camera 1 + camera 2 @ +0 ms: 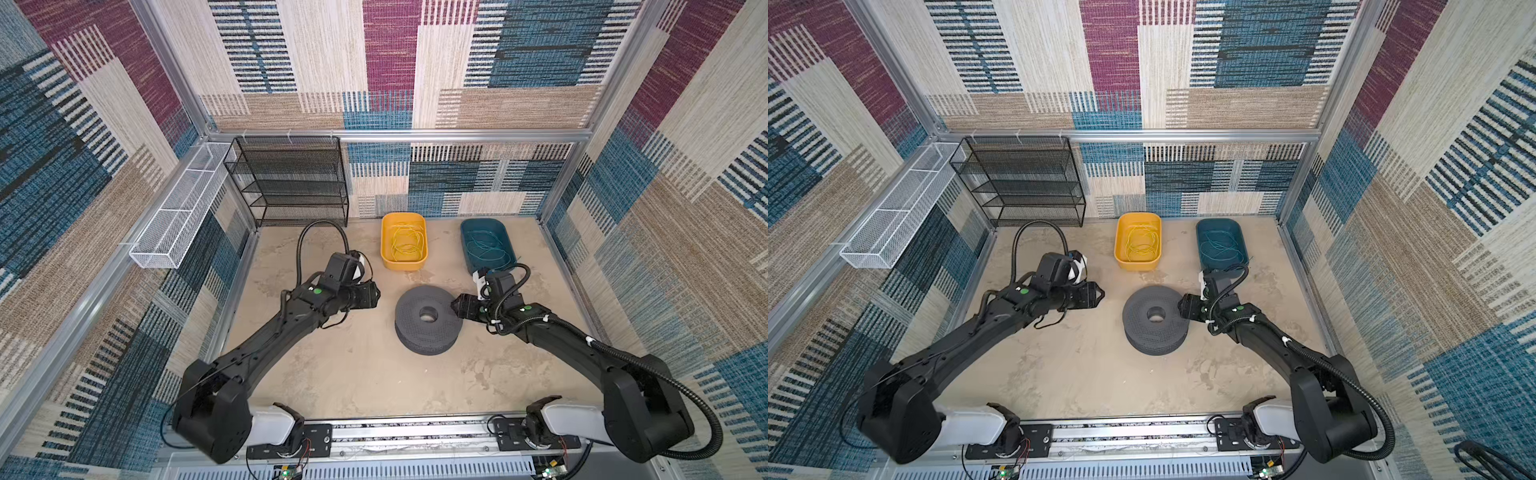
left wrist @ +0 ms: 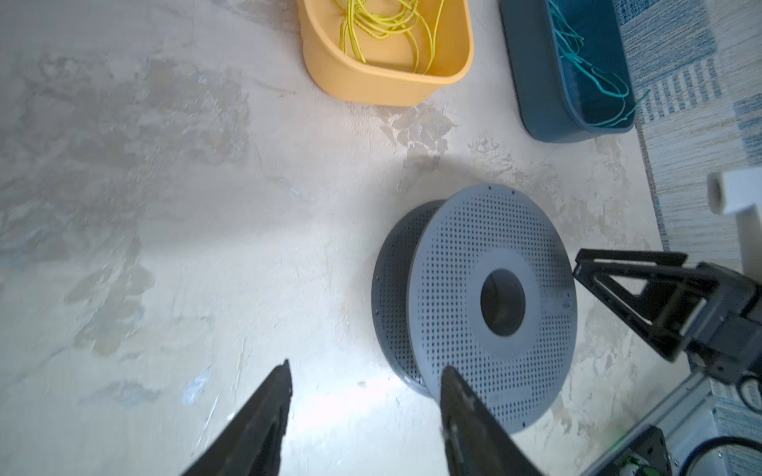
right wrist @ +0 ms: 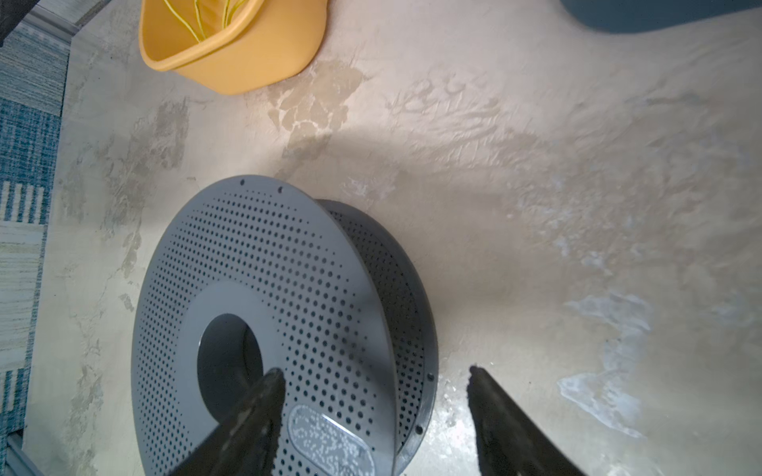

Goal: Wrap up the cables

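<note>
Starting out, I reckon: the yellow cables (image 1: 406, 245) lie loose in the yellow bin (image 1: 404, 266) by the tabletop's far edge, the grey spool (image 1: 415, 336) bare. My left pincer (image 1: 375, 295) gapes empty; my right pincer (image 1: 456, 306) stands wide astride the spool's rim. Next move, as I judge it — close on the spool's rim.

**Yellow cables: loose in bin, unwrapped**

Cables (image 1: 405, 245) = v. thin bright-yellow cords in several loose, overlapping round loops. They lie slack on the bottom of the yellow bin (image 1: 403, 266), back-centre of the desk (image 1: 332, 365). Strands cross and tangle in the left wrist view; ends can't be made out.
</note>
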`<action>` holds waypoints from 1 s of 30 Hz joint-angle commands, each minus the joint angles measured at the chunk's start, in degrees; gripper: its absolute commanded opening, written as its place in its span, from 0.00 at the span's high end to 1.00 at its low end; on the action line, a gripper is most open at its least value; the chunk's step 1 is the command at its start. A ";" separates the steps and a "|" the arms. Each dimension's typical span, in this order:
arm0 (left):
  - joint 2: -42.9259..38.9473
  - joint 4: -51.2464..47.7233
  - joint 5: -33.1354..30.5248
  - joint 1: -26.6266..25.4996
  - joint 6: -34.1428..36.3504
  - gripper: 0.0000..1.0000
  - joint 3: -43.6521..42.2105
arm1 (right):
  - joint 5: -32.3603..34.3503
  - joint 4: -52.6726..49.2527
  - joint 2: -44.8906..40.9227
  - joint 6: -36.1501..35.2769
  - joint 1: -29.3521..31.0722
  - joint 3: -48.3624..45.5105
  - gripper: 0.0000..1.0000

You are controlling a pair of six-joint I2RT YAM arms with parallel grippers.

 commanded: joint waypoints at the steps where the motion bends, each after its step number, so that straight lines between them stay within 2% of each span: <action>1: -4.48 -1.68 -3.08 0.09 -2.04 0.39 -3.62 | -5.44 5.47 -0.79 4.34 0.41 -2.66 0.31; 5: -7.42 -3.50 -5.67 0.17 -1.71 0.39 -4.43 | -5.27 8.60 -1.18 8.30 3.60 -4.79 0.32; 8: -7.70 -4.72 -6.20 0.20 -1.42 0.40 -3.20 | -5.04 10.61 1.91 10.24 6.33 -4.10 0.34; 14: -11.74 -7.11 -14.45 0.22 -3.17 0.42 -3.68 | -2.72 14.02 9.33 14.07 13.95 0.49 0.35; 21: -15.25 -8.18 -15.53 0.23 -2.31 0.42 -3.79 | -1.91 15.00 17.28 16.79 21.26 7.06 0.35; 24: -15.60 -10.54 -16.38 0.26 -2.18 0.42 -2.61 | -0.55 10.40 17.65 15.71 21.85 10.54 0.36; 27: -17.21 -12.74 -17.92 0.34 -2.44 0.42 -1.80 | 7.08 -0.42 14.74 12.78 21.66 14.99 0.30; 30: -18.13 -15.78 -17.95 0.30 -3.48 0.41 0.02 | 9.52 -12.48 13.97 9.85 21.46 21.42 0.27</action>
